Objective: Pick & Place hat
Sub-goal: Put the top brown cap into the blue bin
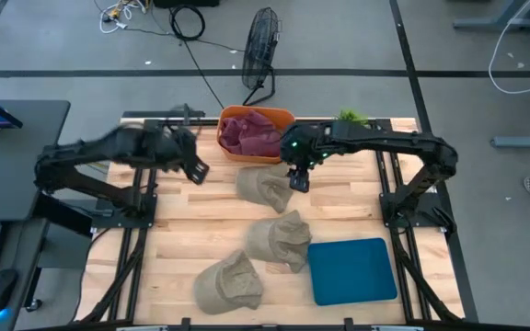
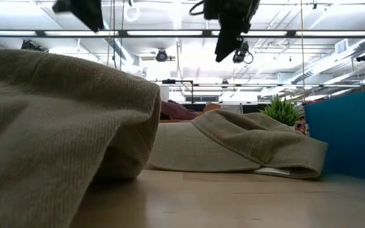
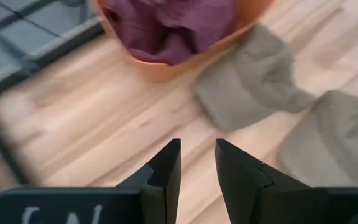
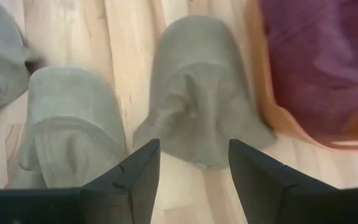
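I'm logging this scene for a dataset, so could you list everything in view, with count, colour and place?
Hats: three, khaki, lying in a diagonal line down the table's middle, from just in front of the basket toward the near edge.
Basket: one, orange, at the table's far edge, centre.
Cloth: maroon, bunched inside the basket.
Tray: one, blue, on the table's near right part.
Plant: one, green, at the far edge right of the basket.
Fan: one, black, on the floor beyond the table.
Table: one, light wood.
Left gripper: empty, above bare table left of the basket.
Right gripper: open, empty, above the hat nearest the basket.
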### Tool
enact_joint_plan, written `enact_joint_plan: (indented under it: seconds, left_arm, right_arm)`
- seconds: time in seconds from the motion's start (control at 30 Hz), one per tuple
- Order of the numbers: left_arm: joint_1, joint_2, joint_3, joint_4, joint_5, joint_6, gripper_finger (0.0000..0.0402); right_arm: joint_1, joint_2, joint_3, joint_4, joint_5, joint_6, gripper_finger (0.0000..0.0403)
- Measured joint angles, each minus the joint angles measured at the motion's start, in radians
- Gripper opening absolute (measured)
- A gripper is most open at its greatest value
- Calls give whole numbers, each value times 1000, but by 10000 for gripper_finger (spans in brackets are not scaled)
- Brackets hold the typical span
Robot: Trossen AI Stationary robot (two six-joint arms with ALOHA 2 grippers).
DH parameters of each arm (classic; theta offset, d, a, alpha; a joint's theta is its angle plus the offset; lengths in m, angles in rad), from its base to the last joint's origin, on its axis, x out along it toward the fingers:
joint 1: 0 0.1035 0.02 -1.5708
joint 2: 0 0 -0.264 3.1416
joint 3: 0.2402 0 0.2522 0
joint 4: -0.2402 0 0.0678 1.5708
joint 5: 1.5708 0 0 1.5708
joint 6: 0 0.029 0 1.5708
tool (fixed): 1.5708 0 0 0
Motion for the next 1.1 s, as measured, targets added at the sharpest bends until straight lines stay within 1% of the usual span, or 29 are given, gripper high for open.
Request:
enact_joint_plan:
  seconds: [0.07,0.17,0.33,0.47,0.63,0.7,0.97,1.03,1.1]
  left_arm:
    - [-26,-22,-111,141,2,-31,101]
    - [-50,-31,-242,326,-1,-64,101]
    - [-58,-29,-379,525,3,-85,101]
    - [-58,-29,-419,541,-4,-141,101]
    - [-57,-29,-422,546,-11,-155,101]
    - [-57,-29,-422,545,-12,-155,101]
    - [-57,-30,-422,543,-16,-144,101]
    - [-57,-30,-422,543,-16,-144,101]
    - [-57,-30,-422,543,-16,-139,101]
  right_arm:
    - [6,41,0,25,-17,-1,194]
    - [9,110,0,71,-62,-11,194]
    - [16,226,0,122,-57,-18,194]
    - [16,311,0,148,-5,-19,194]
    - [15,386,0,192,135,-26,194]
    - [15,402,0,195,174,-26,194]
    - [10,412,0,273,166,-23,192]
    - [10,412,0,297,158,-23,181]
    - [8,412,0,313,140,-27,157]
